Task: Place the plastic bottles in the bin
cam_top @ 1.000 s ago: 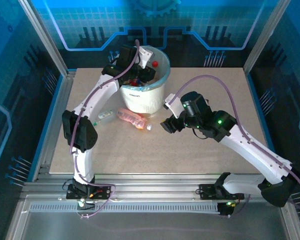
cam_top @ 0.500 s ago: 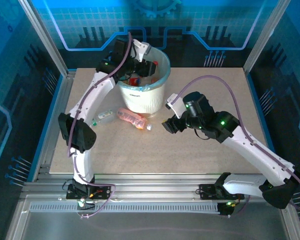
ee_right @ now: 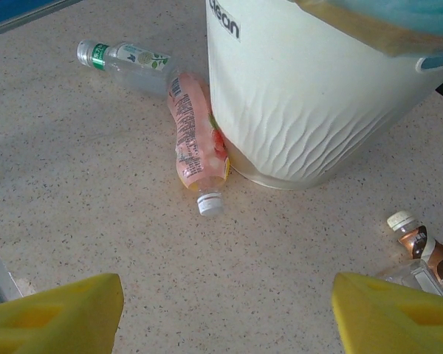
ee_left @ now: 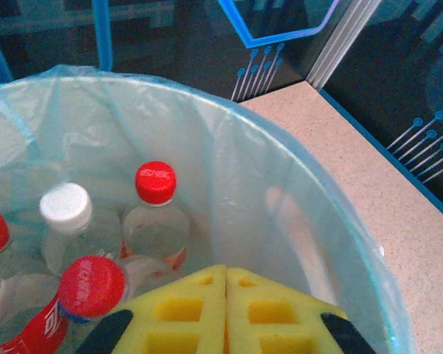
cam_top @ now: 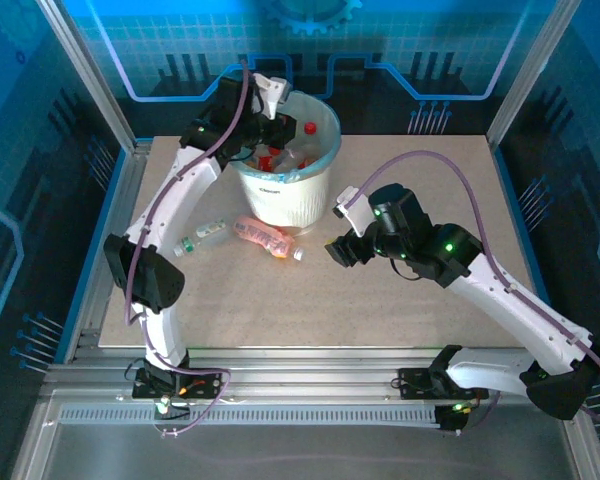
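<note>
Now the left gripper (ee_left: 226,274) has lifted clear of the bin (ee_left: 295,192), fingers pressed together and empty — its bottle sits inside with the red-capped bottles (ee_left: 155,214). Right gripper (ee_right: 225,302) gapes, holding nothing, near the pink bottle (ee_right: 194,140) — next pick, I'd say.

Blue panel walls (cam_top: 400,40), speckled table (cam_top: 400,310)

White bin (ee_right: 310,110) — teal liner (ee_left: 229,169); pink bottle (ee_right: 196,140), yellow gripper (ee_left: 226,310).

Brown bottle (ee_right: 428,258) body past the right-wrist view's edge; bin (ee_right: 310,110) top likewise.
</note>
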You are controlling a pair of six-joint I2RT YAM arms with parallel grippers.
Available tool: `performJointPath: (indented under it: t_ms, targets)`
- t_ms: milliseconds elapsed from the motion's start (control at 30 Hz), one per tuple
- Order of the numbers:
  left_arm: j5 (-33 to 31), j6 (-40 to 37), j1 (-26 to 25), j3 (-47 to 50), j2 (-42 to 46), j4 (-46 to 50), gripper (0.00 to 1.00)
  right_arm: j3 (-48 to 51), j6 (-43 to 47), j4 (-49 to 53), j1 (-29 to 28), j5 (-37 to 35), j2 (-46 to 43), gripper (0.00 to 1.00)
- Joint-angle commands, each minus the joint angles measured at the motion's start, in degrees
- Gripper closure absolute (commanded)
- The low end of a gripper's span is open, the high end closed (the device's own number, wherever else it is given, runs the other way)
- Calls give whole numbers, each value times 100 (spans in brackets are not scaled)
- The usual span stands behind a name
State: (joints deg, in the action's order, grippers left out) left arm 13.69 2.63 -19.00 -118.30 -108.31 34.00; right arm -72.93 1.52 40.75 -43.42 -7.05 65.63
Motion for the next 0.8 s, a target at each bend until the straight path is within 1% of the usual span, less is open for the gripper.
performJointPath:
  t_ms: [0,167,333,467,600,767]
  targets:
    - [-34,361,141,19,195,-141,99,6,-56,100,75,33,12,25]
    - [31,419,160,159,324,145,100,33,-85,43,78,52,29,25]
    - [-94,357,169,925,648,232,100,31,-93,80,76,73,86,25]
    - [-51,354,170,1224,702,268,100,-2,-57,74,80,58,139,25]
    - [56,358,171,1100,403,543,100,-15,-56,21,81,78,202,25]
    - [258,274,160,525,-139,1244,100,-2,-91,3,79,116,271,25]
